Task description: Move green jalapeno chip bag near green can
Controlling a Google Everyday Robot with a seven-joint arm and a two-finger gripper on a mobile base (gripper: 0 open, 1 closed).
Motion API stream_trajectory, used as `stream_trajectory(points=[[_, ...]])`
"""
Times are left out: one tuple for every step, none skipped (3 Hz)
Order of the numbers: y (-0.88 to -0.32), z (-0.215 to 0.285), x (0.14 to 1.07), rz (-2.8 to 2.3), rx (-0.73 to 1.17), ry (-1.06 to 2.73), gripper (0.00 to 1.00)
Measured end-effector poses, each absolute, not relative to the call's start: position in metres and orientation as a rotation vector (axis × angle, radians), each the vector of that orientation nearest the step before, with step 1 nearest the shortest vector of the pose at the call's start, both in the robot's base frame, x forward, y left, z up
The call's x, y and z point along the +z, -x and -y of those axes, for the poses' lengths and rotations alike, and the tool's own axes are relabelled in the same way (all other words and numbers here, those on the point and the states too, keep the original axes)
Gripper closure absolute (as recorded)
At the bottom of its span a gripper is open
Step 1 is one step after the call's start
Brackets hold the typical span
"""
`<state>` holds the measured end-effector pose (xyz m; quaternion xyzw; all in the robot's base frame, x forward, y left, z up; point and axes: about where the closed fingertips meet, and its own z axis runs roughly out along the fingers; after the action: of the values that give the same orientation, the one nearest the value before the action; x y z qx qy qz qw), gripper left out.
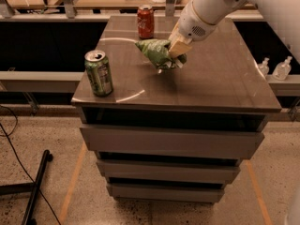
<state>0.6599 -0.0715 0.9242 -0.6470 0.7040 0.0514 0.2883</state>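
Nearest on the desk, the green can stands upright by the front left corner, at about 8 o'clock from the desk's middle. Farther back, the green jalapeno chip bag sits left of centre, well apart from that can. The pincer comes down from 1 o'clock, nipped closed on the bag's right end, so the bag stretches away from it toward 9 o'clock. Farthest, at 11 o'clock, a red can stands near the back edge.
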Motion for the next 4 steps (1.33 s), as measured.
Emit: stream_trajectory(points=[[-0.651, 0.05, 0.919, -1.863, 0.154, 1.737, 1.0], [-0.645, 0.032, 0.913, -1.854, 0.167, 1.747, 1.0], [-0.641, 0.013, 0.908, -1.843, 0.183, 1.758, 0.98], [-0.638, 0.002, 0.907, -1.832, 0.192, 1.768, 0.77]])
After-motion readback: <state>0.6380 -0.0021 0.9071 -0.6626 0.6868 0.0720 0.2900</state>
